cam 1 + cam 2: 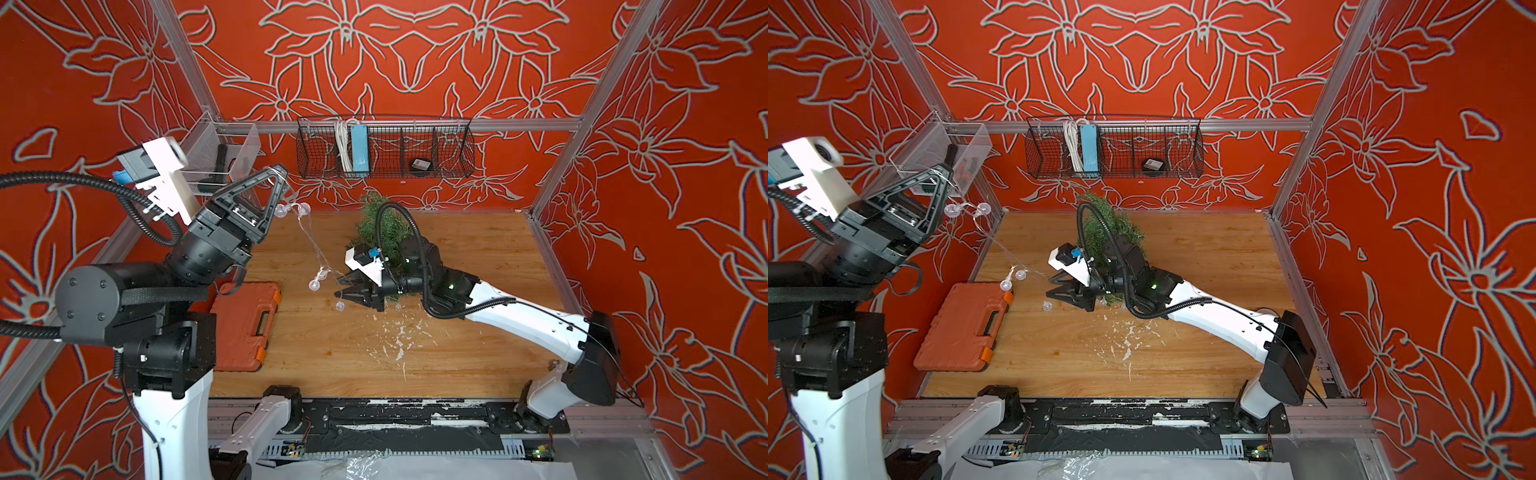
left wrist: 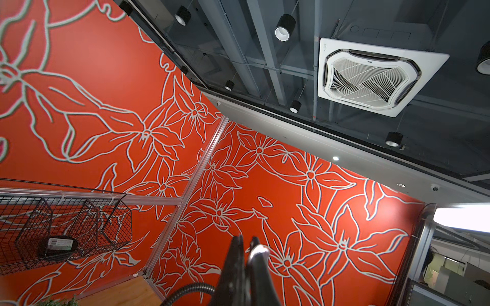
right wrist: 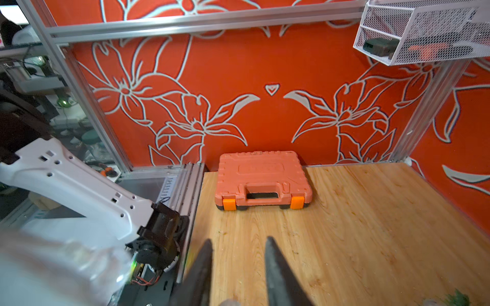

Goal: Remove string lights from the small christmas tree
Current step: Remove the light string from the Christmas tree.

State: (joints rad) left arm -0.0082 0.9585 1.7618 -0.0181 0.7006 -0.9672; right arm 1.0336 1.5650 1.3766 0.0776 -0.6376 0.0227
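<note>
High over the left edge of the wooden table (image 1: pixel 478 257), our left gripper (image 1: pixel 279 171) pinched the string lights (image 1: pixel 314 285) between closed fingers, bulbs trailing down to our right gripper (image 1: pixel 337 289), whose fingers stood apart beside the wire, the small christmas tree (image 1: pixel 392 228) lying under that arm.

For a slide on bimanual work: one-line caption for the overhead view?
Raised left gripper pinches the string lights, which drape down toward the open right gripper near the small christmas tree.
</note>
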